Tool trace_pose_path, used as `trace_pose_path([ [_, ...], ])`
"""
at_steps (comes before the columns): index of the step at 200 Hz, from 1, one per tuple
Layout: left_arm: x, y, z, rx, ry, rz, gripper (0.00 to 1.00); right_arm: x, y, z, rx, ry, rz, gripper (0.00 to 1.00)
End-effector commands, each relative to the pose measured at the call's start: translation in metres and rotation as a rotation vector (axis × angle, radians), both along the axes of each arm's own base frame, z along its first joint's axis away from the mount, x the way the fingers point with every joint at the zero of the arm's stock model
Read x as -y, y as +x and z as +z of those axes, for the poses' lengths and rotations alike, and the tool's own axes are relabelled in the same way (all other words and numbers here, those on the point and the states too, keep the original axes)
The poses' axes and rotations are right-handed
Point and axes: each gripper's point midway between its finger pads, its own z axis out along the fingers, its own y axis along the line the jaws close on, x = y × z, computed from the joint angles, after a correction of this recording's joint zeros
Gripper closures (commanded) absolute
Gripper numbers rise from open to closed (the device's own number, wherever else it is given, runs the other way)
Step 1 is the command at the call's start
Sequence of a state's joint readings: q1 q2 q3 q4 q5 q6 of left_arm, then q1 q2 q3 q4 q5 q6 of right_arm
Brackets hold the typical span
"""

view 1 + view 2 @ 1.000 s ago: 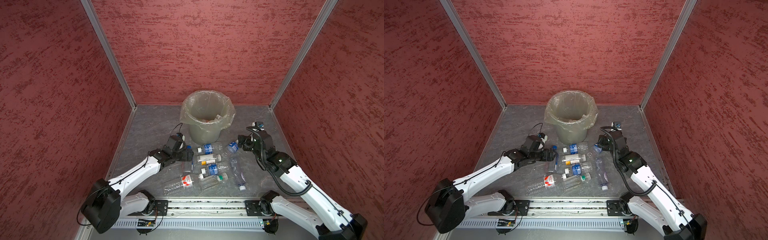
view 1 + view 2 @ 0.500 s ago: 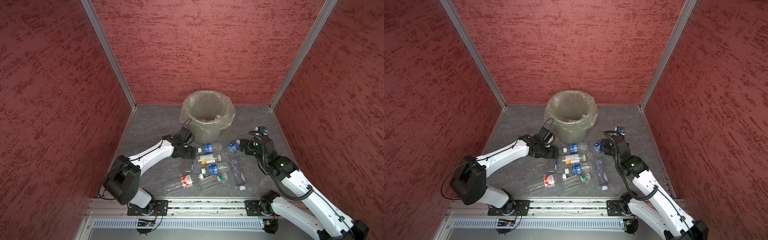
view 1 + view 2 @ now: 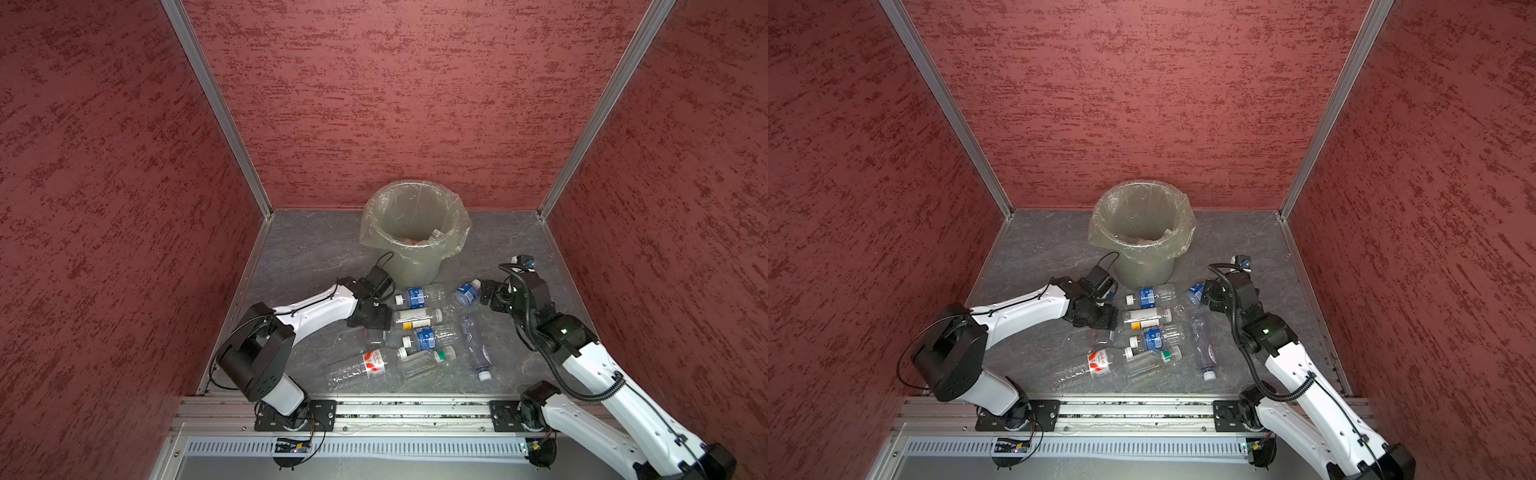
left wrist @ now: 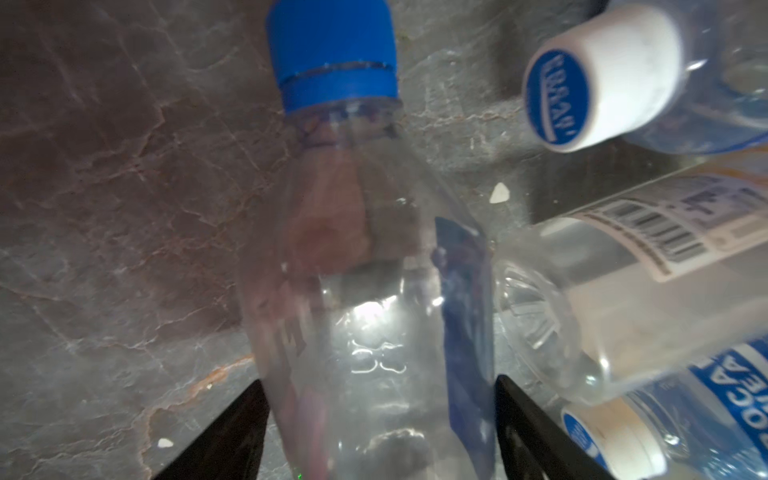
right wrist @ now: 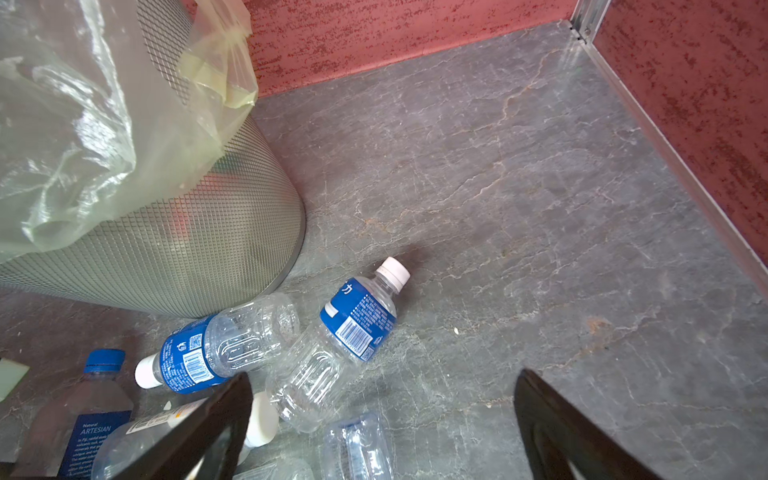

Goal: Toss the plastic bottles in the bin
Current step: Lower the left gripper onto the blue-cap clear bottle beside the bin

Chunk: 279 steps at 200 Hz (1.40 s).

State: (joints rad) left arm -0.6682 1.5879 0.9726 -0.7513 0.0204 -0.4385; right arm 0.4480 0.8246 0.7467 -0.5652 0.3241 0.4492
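**Desk:** Where is there room to move?

**Photographer:** Bare grey stone floor [image 5: 540, 187] lies open to the right of the round grey-green mesh bin [image 3: 415, 270], up to the aluminium wall edge [image 5: 665, 137]. The clear plastic bottles [image 3: 415, 318] crowd the middle, near the bin's foot.

**Desk:** And the left gripper [image 4: 378, 380]?

**Photographer:** Its jaws bracket a clear blue-capped bottle [image 4: 365, 270] lying flat, close against both sides. Whether the grip is firm, I cannot tell. The long axis runs front to back, cap toward the bin.

**Desk:** The right gripper [image 5: 384, 376]?

**Photographer:** Wide apart, empty, beside a blue-labelled white-capped bottle [image 5: 357, 320].
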Motion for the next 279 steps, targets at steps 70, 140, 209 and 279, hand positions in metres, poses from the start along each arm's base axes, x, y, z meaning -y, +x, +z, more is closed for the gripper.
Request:
trace_pose_path([
  [70, -0.002, 0.011, -0.009, -0.054, -0.001, -0.011, 0.22, 0.003, 0.000, 0.003, 0.023, 0.036, -0.023, 0.02],
  [140, -0.008, 0.007, -0.022, -0.119, 0.009, -0.041, 0.30, 0.004, 0.000, 0.004, 0.027, 0.039, -0.023, 0.03],
  [209, -0.008, 0.007, -0.020, -0.090, -0.019, -0.014, 0.51, 0.004, 0.000, 0.005, 0.027, 0.041, -0.021, 0.03],
  [279, -0.031, 0.018, 0.019, 0.096, -0.031, 0.081, 0.50, 0.003, 0.001, 0.007, 0.029, 0.044, -0.015, 0.03],
])
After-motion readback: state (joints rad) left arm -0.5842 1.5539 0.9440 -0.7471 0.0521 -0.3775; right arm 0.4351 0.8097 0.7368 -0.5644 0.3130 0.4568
